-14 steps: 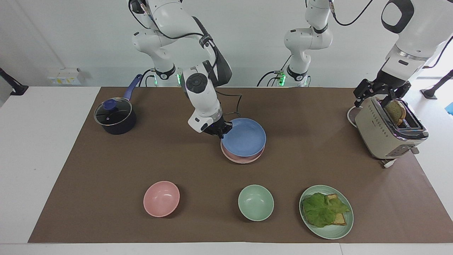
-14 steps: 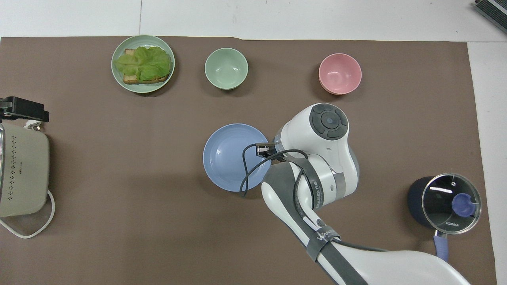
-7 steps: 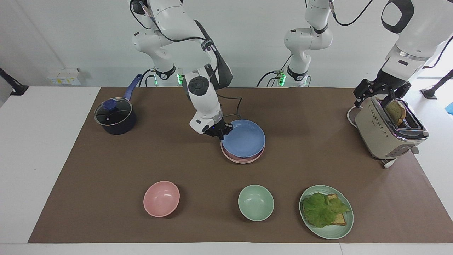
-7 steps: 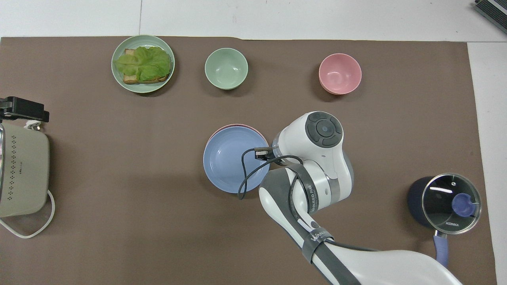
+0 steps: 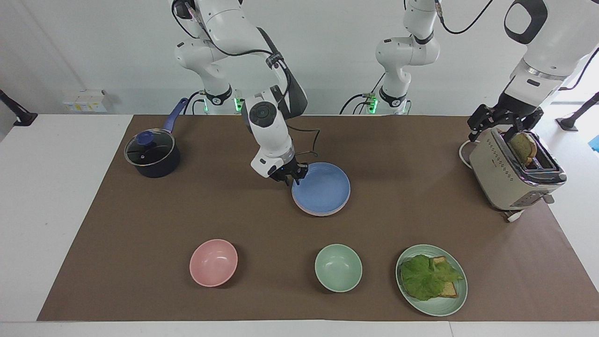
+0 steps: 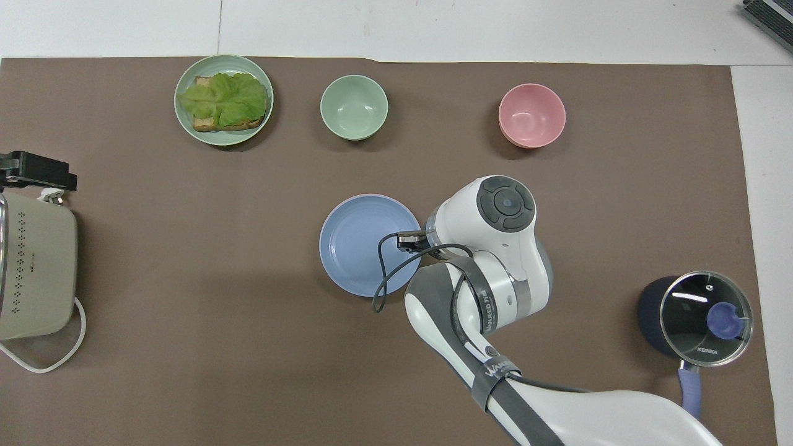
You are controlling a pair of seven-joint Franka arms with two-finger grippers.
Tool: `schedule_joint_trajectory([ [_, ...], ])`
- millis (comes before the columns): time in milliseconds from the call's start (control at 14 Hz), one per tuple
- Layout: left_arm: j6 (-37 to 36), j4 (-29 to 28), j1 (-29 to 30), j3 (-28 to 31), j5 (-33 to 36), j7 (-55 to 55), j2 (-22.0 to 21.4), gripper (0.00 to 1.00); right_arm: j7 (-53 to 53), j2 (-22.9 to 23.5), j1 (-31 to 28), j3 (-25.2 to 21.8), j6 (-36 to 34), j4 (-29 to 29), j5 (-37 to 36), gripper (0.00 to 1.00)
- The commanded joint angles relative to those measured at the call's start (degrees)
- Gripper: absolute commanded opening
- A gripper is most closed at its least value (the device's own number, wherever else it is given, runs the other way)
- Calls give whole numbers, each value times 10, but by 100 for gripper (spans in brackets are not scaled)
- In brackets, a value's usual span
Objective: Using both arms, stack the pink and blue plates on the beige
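Right gripper: set low at the rim of the blue plate, on the side toward the right arm's end; the jaws are parting, letting go of that rim. The blue plate lies flat on the pink plate, of which only a thin edge is seen beneath. Left gripper: held over the toaster, well apart from the stack, fingers spread wide, nothing gripped.
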Motion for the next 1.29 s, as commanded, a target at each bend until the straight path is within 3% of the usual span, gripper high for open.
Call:
schedule_joint_trajectory([
  [0, -8, -4, 4, -3, 10, 1, -9, 100, -19, -8, -1, -2, -4, 7, 6, 100],
  [571, -8, -4, 4, -3, 10, 1, -9, 100, -19, -94, -44, -8, -93, 17, -72, 100],
  [786, -8, -4, 4, -3, 10, 1, -9, 100, -34, -108, -80, -7, -147, 58, -130, 100],
  [1214, -8, -4, 4, -3, 10, 1, -9, 100, -44, -148, -154, -9, -202, 71, -133, 100],
])
